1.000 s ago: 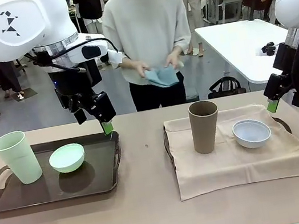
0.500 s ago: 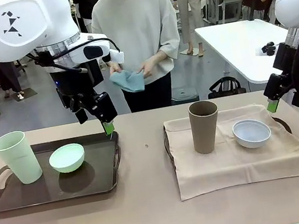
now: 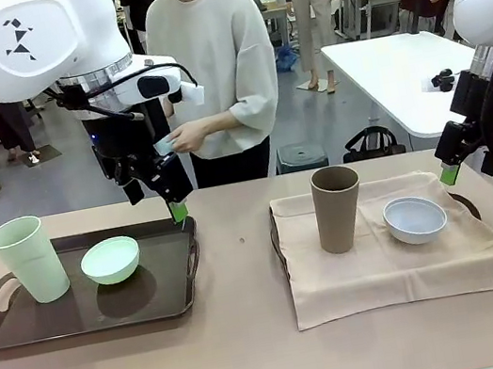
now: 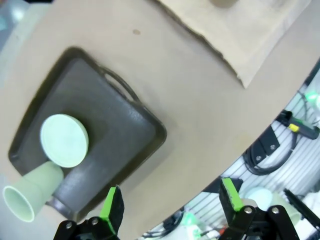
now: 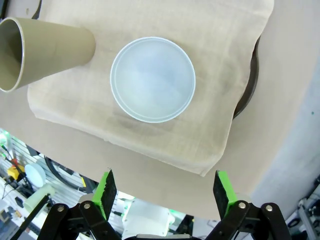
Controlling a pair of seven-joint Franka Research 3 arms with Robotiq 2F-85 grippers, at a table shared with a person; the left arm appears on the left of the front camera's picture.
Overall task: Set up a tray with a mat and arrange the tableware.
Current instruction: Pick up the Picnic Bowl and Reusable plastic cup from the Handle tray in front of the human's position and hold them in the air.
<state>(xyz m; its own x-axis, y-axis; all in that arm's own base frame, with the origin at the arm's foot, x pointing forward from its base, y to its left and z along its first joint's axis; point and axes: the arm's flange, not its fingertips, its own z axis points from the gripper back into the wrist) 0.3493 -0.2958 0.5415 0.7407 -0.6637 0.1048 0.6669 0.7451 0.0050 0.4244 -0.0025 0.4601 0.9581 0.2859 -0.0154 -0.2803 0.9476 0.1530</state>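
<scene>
While both arms hang above the pale beige table point(image 3: 257, 355), you can see each tool spread wide with nothing between its jaws. Your left gripper point(image 4: 170, 197) hovers near the 5 o'clock corner of the dark brown rectangular plastic tray point(image 3: 161, 268), which lies at the table's 9 o'clock side. On that tray the tall pale green handleless plastic cup point(image 3: 29, 259) stands upright at 9 o'clock. The small round mint green plastic bowl point(image 3: 111, 260) sits near the tray's middle, close to the cup but apart from it.

Your right gripper point(image 5: 164, 187) hangs at the table's 3 o'clock edge, near the bowl on the mat. The beige cloth mat point(image 3: 386, 270) is spread over a second dark tray point(image 5: 247, 85), whose rim peeks out at the mat's 9 and 3 o'clock sides. On the mat the tall tan-brown handleless plastic cup point(image 3: 338, 208) stands upright towards 10 o'clock. The small round pale bluish-white plastic bowl point(image 3: 415, 218) rests at the cup's 3 o'clock, not touching it.

At 12 o'clock, beyond the table, the person's hand point(image 3: 183, 138) holds a small light blue cloth point(image 3: 163, 146), partly hidden behind your left arm.
</scene>
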